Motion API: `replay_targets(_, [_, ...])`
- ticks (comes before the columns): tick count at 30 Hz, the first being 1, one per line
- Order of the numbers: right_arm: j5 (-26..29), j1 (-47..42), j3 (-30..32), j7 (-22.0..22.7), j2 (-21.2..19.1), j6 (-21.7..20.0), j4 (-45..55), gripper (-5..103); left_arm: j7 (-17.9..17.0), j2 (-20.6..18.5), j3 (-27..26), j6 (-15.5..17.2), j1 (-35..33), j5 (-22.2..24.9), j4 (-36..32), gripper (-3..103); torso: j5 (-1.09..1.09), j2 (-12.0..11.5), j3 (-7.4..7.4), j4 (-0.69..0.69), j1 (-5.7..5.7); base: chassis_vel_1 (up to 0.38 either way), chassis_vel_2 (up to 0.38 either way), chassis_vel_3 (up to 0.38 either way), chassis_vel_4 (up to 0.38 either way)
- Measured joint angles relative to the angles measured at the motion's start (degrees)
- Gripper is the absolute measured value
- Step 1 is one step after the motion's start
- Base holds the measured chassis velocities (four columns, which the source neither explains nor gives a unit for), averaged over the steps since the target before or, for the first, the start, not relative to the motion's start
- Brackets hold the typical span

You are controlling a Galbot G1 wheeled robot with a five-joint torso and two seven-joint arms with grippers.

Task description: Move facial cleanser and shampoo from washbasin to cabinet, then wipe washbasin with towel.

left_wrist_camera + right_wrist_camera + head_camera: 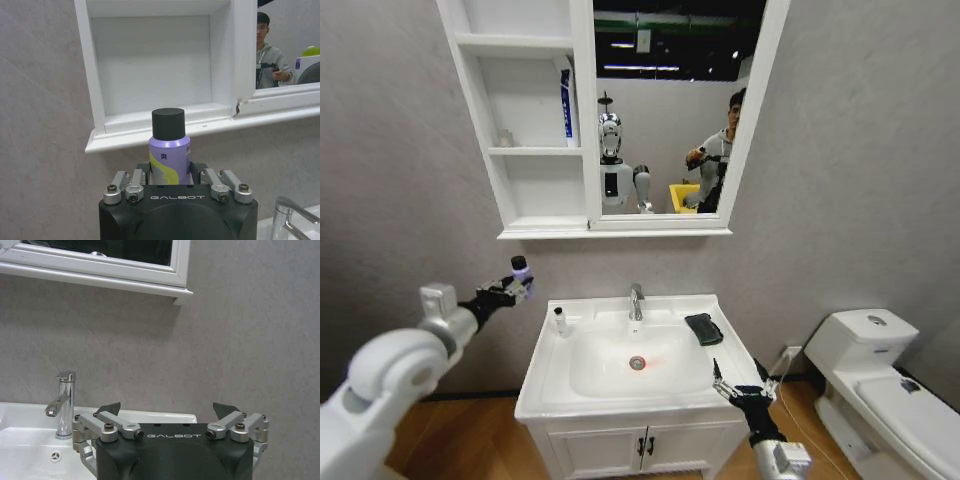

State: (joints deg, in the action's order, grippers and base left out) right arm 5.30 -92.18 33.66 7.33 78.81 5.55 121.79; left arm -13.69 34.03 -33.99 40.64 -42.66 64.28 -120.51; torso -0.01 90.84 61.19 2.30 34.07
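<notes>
The left gripper (517, 285) is raised to the left of the washbasin (545, 380), below the cabinet (535, 160), and is clamped around one purple bottle (170, 150) with a black cap — the bottle stands upright between the fingers, and in the left wrist view its cap sits just in front of the lowest shelf's front edge. The cabinet has three open shelves; one blue-and-white tube (566, 108) stands at the right side of the middle shelf, with a small pale item I cannot identify near the left of that shelf.

On the washbasin's rim, one small white bottle (560, 321) with a dark cap stands at the back left corner, left of the single chrome tap (636, 301). One dark folded towel (704, 328) lies on the right rim, beside the bowl. The drain (638, 363) shows a red ring.

The right gripper (740, 384) hovers low by the basin's front right corner — its fingers (111, 408) are spread wide and hold nothing.
</notes>
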Motion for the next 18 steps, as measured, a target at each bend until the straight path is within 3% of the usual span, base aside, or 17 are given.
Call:
replay_targets(4, [-0.24,0.05,-0.15,-0.01,0.1,0.0,-0.02,100,-0.14,-0.43,3.31,0.74,6.54,0.75,3.17,42,0.0,0.0,0.0,-0.02,0.0,0.0,0.0,0.0,0.0])
replay_targets(11, [-0.73,-0.1,0.03,0.01,0.07,0.0,-0.05,100,-0.04,2.25,15.16,1.83,26.46,-0.48,15.31,42,0.0,0.0,0.0,0.0,0.0,0.0,0.0,0.0,0.0])
replay_targets(12, [-0.73,-0.1,0.03,0.01,0.07,0.0,-0.05,100,-0.04,2.25,15.16,1.83,26.46,-0.48,15.31,42,0.0,0.0,0.0,0.0,0.0,0.0,0.0,0.0,0.0])
replay_targets(18, [-0.84,-0.14,0.19,0.07,0.05,-0.03,-0.22,100,3.46,5.01,24.44,1.83,37.83,-4.21,25.55,42,0.02,0.0,0.01,-0.01,0.0,0.0,0.0,0.0,0.0])
